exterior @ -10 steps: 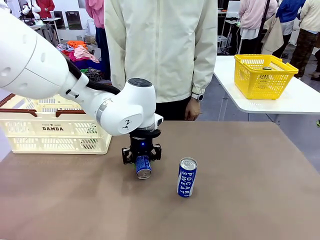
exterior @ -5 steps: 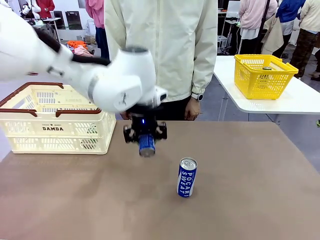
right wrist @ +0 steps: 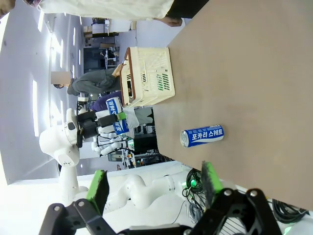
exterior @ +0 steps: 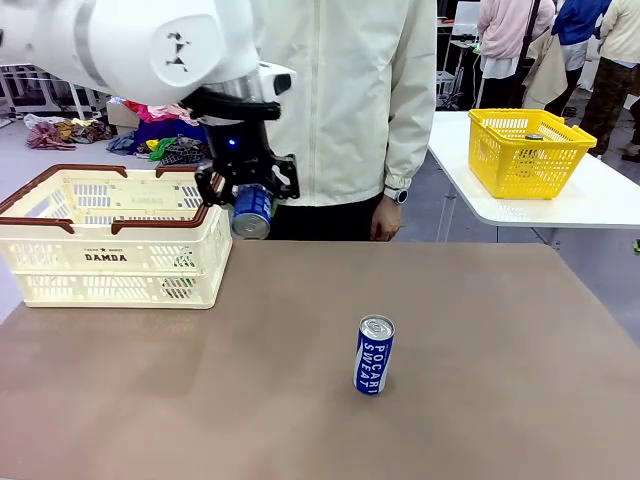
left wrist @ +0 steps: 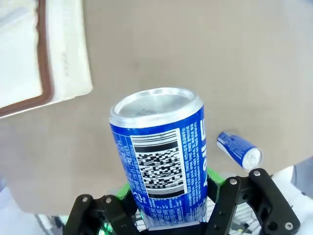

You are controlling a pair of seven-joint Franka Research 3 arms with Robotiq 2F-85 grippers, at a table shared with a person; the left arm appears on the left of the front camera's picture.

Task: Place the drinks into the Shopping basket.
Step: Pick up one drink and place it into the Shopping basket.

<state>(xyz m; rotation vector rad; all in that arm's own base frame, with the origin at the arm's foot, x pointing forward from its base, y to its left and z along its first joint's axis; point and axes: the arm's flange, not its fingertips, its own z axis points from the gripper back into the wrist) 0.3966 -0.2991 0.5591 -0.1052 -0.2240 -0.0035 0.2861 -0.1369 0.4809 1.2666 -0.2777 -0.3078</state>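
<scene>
Left gripper (exterior: 248, 196) clamps a blue can (exterior: 251, 214) at upper left-centre of the front frame, in the air just right of the basket (exterior: 110, 258) rim. Second can (exterior: 374, 355) stands upright mid-frame on the table (exterior: 500, 330). Right gripper (right wrist: 154, 185), at the bottom of its wrist frame, gapes wide with nothing between its pads.

Left arm (exterior: 150, 45): glossy white shell, small black emblem (exterior: 178, 45).
Left gripper (exterior: 248, 195): black, blue lamp (exterior: 231, 142) lit.
Right gripper (right wrist: 155, 185): black links, silver screws, green pads (right wrist: 99, 188).
Person (exterior: 330, 100): cream jacket, dark trousers, wristwatch (exterior: 396, 194).
</scene>
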